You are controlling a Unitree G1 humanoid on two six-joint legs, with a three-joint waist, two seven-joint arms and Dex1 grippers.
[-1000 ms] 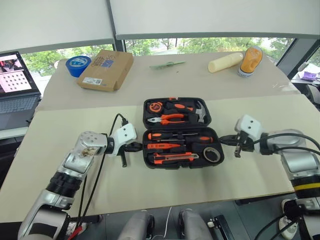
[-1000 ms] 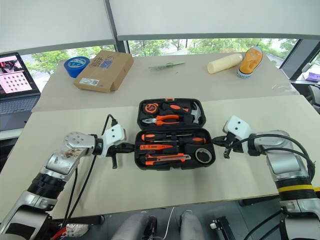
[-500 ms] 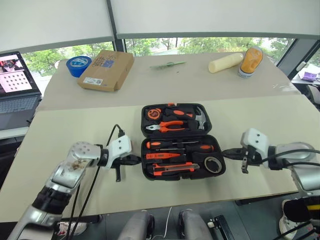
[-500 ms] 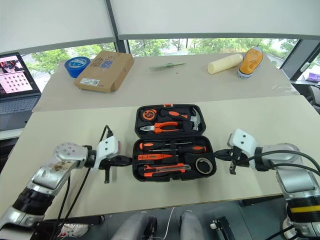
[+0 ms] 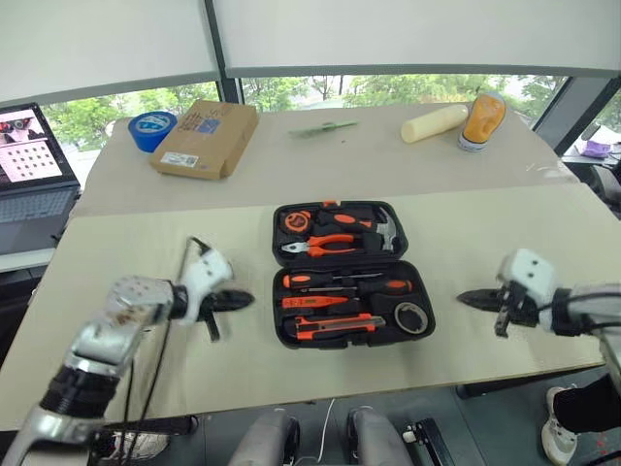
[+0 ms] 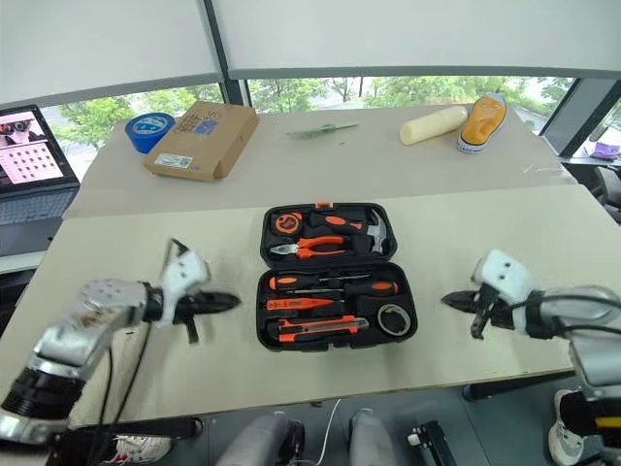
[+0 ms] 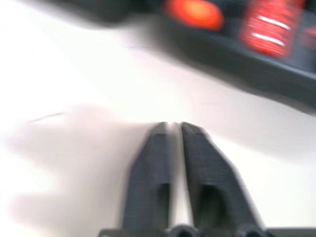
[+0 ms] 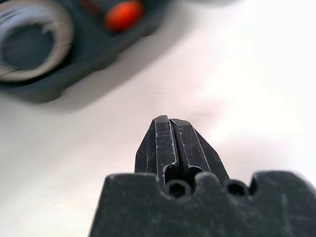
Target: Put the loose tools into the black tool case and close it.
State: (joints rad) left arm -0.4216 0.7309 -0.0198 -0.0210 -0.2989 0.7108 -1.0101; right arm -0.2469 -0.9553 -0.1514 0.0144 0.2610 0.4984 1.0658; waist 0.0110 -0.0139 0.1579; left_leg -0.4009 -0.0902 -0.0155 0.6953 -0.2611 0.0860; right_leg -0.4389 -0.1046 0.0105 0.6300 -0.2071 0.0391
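The black tool case (image 5: 353, 271) lies open on the table, orange-and-black tools (image 5: 335, 327) seated in its slots.

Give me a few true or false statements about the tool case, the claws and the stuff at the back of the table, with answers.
1. The black moulded-plastic tool case lies open. True.
2. The left claw holds an orange screwdriver. False: it holds nothing and is beside the case.
3. The right claw is clear of the case. True.
4. The blue tape roll sits inside the case. False: it lies by the brown cardboard box.
5. The small dark tape roll sits in the case's near half. True.
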